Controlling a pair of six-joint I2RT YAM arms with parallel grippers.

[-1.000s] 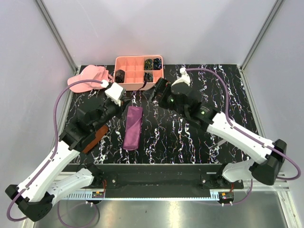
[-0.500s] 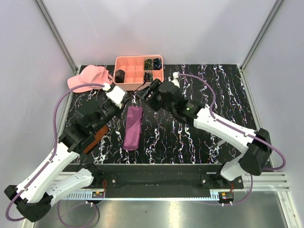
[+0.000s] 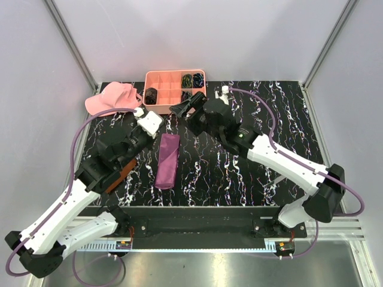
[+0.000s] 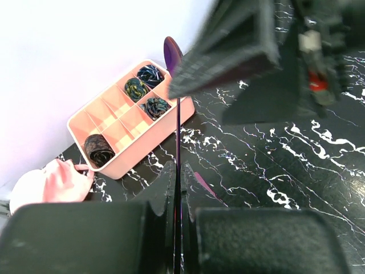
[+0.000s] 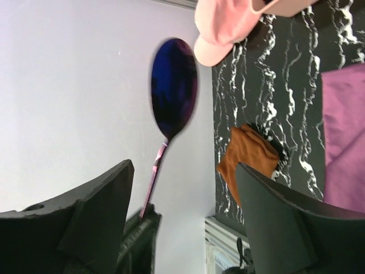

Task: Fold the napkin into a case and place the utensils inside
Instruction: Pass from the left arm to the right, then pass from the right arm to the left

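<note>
The napkin lies folded into a long magenta strip on the black marbled table; its edge shows in the right wrist view. My left gripper is shut on the thin handle of a spoon, one of the utensils, held up above the table. The spoon's bowl looks dark blue-violet. My right gripper is open, its two fingers spread on either side of the spoon's handle without touching it. In the top view the right gripper meets the left gripper near the tray.
A pink compartment tray with dark coiled bundles stands at the back. A pink cap lies at the back left. A rust-brown cloth lies under the left arm, left of the napkin.
The right gripper has swung left and back toward the left gripper until its fingers flank the spoon. The left gripper has stayed in place, still holding the spoon.
</note>
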